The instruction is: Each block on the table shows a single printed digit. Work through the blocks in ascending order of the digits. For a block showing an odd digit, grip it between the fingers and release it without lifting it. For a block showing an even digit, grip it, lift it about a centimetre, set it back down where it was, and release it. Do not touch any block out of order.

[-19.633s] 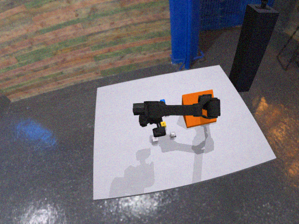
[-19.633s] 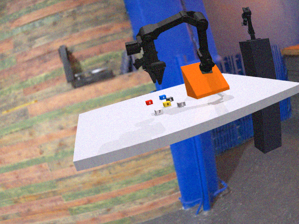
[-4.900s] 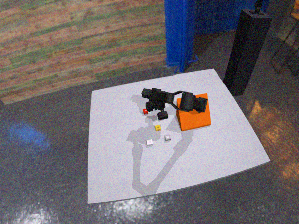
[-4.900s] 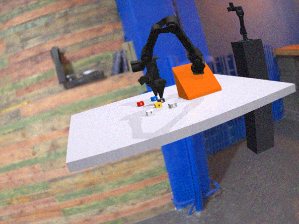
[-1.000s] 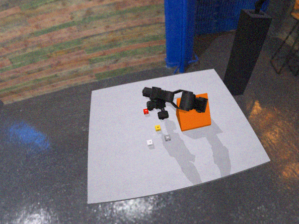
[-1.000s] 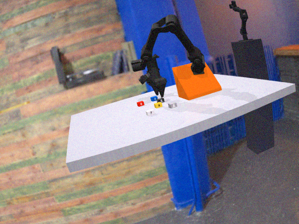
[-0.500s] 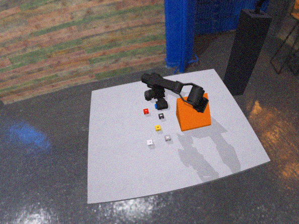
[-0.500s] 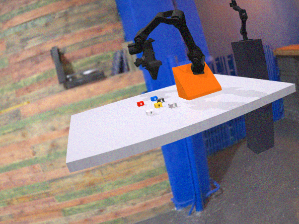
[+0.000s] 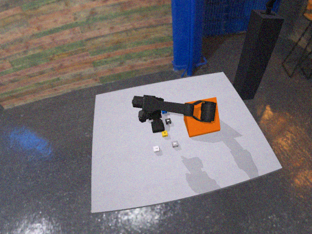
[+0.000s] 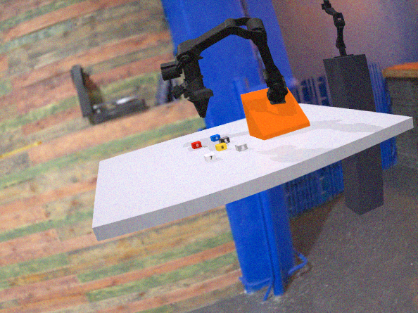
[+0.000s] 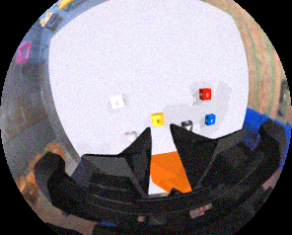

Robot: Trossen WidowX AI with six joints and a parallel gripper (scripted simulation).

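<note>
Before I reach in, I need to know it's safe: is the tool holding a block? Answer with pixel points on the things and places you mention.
No, the tool [image 10: 203,116] [image 11: 160,128] is empty: its tips hang above the table [image 10: 141,189] [image 11: 148,49], nothing between them.

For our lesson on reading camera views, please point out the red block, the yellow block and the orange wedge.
Red block [image 10: 196,145] [image 11: 207,94]: exterior and wrist views, front face.
Yellow block [image 9: 164,133]: top view, upper face.
Orange wedge [image 10: 281,120]: exterior view, sloping face.
</note>
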